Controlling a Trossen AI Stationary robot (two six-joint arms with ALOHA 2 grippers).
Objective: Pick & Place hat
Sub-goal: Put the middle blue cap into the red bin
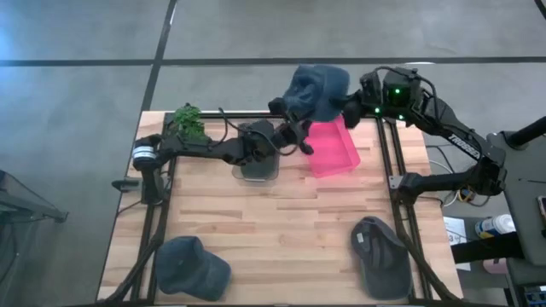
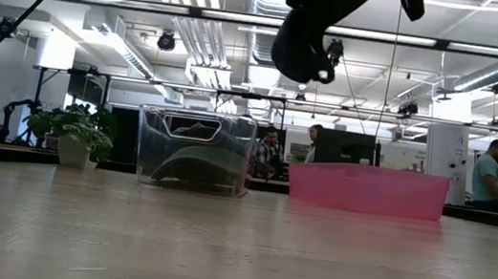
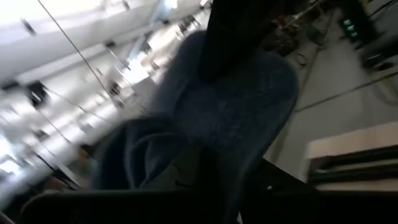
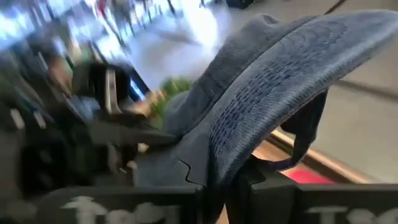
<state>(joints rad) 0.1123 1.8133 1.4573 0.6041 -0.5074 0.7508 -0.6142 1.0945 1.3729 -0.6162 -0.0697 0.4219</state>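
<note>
A blue cap (image 1: 317,89) hangs in the air at about the twelve o'clock edge of the wooden table (image 1: 281,222), above the far end of the pink tray (image 1: 333,147). Both arms meet at it. The right arm reaches in from the three o'clock side, elbow bent low by the table's edge and forearm angled up and across, so that the right gripper (image 1: 351,109) sits against the cap's right side; its fingers are clamped tight on the cap's fabric, which in the right wrist view drapes over them (image 4: 273,81). The left arm stretches from its base at nine o'clock, lying nearly flat across the table over the clear bin (image 1: 258,162), with the left gripper (image 1: 286,109) at the cap's left edge — its fingers stand a little apart, and whether they grip the cloth I cannot tell. In the low view an arm (image 2: 302,45) shows as a dark shape high above the tray and bin.

Two more caps lie on the table — one at seven o'clock (image 1: 191,266), one at five o'clock (image 1: 382,256). A small plant (image 1: 189,124) stands at ten o'clock.
</note>
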